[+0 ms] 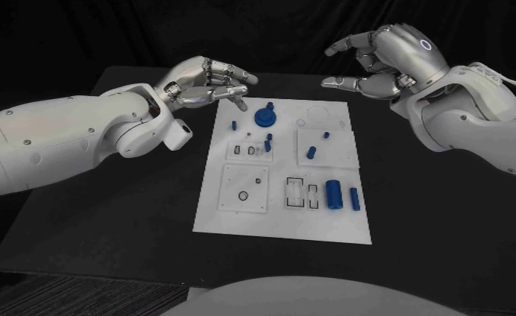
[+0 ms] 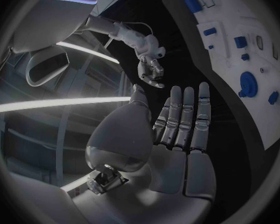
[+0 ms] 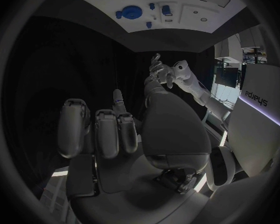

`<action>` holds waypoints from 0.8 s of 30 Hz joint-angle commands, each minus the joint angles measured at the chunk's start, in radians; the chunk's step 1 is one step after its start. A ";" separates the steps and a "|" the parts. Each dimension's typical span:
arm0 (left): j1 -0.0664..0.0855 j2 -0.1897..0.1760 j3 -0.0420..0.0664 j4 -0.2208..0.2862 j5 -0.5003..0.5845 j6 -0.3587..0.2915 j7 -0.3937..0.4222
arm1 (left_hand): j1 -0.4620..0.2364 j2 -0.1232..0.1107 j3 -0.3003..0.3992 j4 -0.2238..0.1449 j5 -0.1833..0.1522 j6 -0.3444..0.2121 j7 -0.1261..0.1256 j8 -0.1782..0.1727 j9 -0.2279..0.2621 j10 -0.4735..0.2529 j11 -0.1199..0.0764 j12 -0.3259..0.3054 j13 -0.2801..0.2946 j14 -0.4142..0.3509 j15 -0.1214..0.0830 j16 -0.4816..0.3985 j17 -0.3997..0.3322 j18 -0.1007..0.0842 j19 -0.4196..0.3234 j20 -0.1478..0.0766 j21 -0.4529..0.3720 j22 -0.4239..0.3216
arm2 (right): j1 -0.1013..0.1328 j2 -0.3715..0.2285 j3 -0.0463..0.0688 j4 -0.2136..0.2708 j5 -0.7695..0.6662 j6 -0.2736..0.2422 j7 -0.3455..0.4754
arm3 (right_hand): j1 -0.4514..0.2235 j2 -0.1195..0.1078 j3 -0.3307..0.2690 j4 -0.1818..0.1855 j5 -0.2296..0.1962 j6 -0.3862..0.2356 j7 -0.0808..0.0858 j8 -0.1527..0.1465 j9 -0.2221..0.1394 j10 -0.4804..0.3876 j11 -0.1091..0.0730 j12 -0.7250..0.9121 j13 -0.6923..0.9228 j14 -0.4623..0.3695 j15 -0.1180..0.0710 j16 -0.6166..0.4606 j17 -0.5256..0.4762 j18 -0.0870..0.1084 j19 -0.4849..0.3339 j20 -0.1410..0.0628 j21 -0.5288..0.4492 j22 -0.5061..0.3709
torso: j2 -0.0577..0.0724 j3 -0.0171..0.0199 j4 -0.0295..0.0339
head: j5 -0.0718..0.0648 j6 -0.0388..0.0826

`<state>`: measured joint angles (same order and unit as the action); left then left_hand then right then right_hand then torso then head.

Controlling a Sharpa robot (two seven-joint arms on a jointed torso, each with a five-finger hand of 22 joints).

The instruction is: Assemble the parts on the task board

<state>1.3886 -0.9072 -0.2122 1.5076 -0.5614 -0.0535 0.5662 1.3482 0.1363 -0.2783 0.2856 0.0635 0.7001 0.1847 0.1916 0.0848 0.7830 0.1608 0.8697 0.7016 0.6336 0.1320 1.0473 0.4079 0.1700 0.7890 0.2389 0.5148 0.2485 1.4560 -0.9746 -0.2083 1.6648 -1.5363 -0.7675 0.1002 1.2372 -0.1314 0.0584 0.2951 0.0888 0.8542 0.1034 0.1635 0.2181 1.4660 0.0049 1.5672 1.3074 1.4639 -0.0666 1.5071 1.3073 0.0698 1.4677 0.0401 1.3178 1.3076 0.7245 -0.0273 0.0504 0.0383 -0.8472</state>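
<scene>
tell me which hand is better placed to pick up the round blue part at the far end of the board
Left, probably. The left hand hovers empty at the board's far left corner, close beside the round blue part. The right hand is also empty but sits past the far right corner, farther from it.

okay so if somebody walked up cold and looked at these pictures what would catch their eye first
First, the white task board bright against the black table, dotted with small blue parts, the largest a round blue disc near its far end. Next, the two silver hands raised at that far end: the left hand by the board's far left corner, the right hand off its far right corner, both holding nothing.
</scene>
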 commanded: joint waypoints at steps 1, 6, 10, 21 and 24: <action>0.005 0.023 0.001 -0.009 -0.308 -0.013 -0.174 | -0.002 0.000 0.013 -0.006 0.030 0.025 -0.003 0.025 0.001 0.048 -0.020 0.256 0.227 -0.015 -0.022 0.183 0.131 0.004 0.039 -0.025 0.094 0.063 | -0.015 -0.019 0.000 0.003 0.003 -0.047 0.052 | 0.002 0.012 0.008 -0.002 0.008 0.011 -0.002 0.007 -0.002 0.105 0.000 0.004 0.263 0.089 0.005 0.001 0.175 -0.016 0.026 0.006 0.004 0.193 | -0.015 0.0111 -0.0205 | 0.003 -0.017; 0.006 0.058 0.001 -0.021 -0.390 0.016 -0.305 | 0.023 -0.012 0.023 -0.005 0.113 0.088 -0.006 0.152 0.084 0.787 -0.039 0.701 0.869 0.832 -0.047 0.526 1.074 -0.061 0.252 -0.072 0.704 0.680 | -0.038 -0.040 0.000 0.006 0.003 -0.029 0.042 | 0.001 0.033 0.015 -0.004 0.023 0.019 -0.002 0.010 -0.005 0.105 0.000 0.004 0.263 0.088 0.005 -0.002 0.170 -0.015 0.024 0.006 0.002 0.192 | -0.017 0.0263 -0.0402 | 0.019 -0.025; 0.006 0.081 0.001 -0.020 -0.416 0.004 -0.397 | -0.017 -0.002 0.012 -0.005 0.093 0.066 -0.027 0.281 0.190 0.788 -0.064 0.701 0.869 0.937 -0.074 0.524 1.163 -0.120 0.548 -0.083 0.982 1.116 | -0.064 -0.047 0.000 0.003 0.002 -0.005 0.029 | 0.008 0.046 0.019 -0.006 0.049 0.026 -0.002 0.012 -0.008 0.105 0.000 0.004 0.263 0.087 0.005 -0.003 0.169 -0.015 0.023 0.006 0.001 0.191 | -0.014 0.0338 -0.0492 | 0.030 -0.025; 0.007 0.105 0.001 0.011 -0.507 0.136 -0.764 | -0.182 0.027 -0.028 0.000 0.020 0.080 -0.071 0.468 0.398 0.788 -0.107 0.701 0.869 0.937 -0.116 0.524 1.163 -0.145 0.685 -0.107 1.031 1.240 | -0.114 -0.038 0.000 -0.018 0.002 0.051 -0.010 | 0.020 0.069 0.022 -0.007 0.101 0.037 -0.001 0.013 -0.015 0.105 0.003 0.004 0.263 0.086 0.007 -0.006 0.163 -0.013 0.020 0.007 -0.005 0.189 | -0.006 0.0525 -0.0772 | 0.055 -0.025; 0.007 0.115 0.001 0.016 -0.513 0.186 -0.868 | -0.191 0.030 -0.013 -0.001 0.019 0.092 -0.099 0.552 0.514 0.788 -0.133 0.701 0.869 0.937 -0.142 0.524 1.163 -0.145 0.691 -0.133 1.030 1.243 | -0.118 -0.033 0.000 -0.021 0.002 0.056 -0.016 | 0.018 0.074 0.021 -0.006 0.110 0.040 0.000 0.013 -0.016 0.105 0.003 0.004 0.263 0.086 0.007 -0.006 0.163 -0.013 0.019 0.008 -0.006 0.189 | -0.004 0.0599 -0.0840 | 0.058 -0.025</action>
<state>1.3931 -0.7980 -0.2122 1.5180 -1.0358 0.0452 -0.1283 1.1661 0.1684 -0.2960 0.2829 0.0823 0.7929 0.0927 0.7301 0.5786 1.4661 0.0328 1.5674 1.3083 1.4662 -0.0053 1.5682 1.3081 0.0369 1.4661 0.1114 1.5397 1.3080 1.3406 -1.0083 -0.2088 1.6449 -1.5325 -0.7348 0.1139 1.2566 -0.0669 0.0749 0.2896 0.1962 0.8881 0.1051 0.1724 0.2027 1.4660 0.0049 1.5672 1.3078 1.4639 -0.0667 1.5071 1.3073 0.0699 1.4673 0.0398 1.3177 1.3074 0.7173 0.0234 -0.0247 0.0944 -0.8728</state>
